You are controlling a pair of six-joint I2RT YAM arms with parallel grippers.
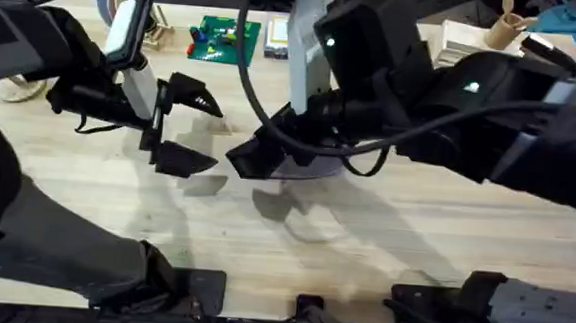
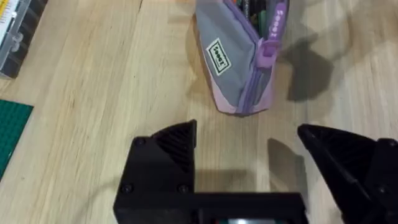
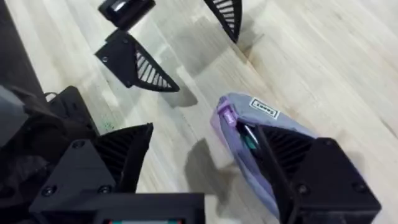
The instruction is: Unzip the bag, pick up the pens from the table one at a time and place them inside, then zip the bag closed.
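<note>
Right gripper (image 3: 205, 162) hangs wide over the bag (image 3: 261, 143), one finger low above the purple fabric and the other out over bare tabletop (image 3: 323, 56), with nothing held. Judging by that straddle, it is lined up to work on the bag's open mouth or the zipper pull (image 3: 225, 116) at the near end, since pens (image 2: 255, 9) are visible inside through the gap.

Left gripper (image 2: 249, 155) is also spread wide and empty, poised just short of the bag's closed end at its 9 o'clock. From there it could pinch that end and steady the bag while the other arm draws the zipper; that is my reading, not something shown.

Overhead, the bag (image 1: 303, 167) lies near the tabletop's middle, mostly under the right arm, with the left gripper (image 1: 185, 125) at its 9 o'clock.

A small white label (image 2: 217, 55) sits on the grey side panel; its dark lettering reads 'Sooez'. White writing by the zipper reads the same.
</note>
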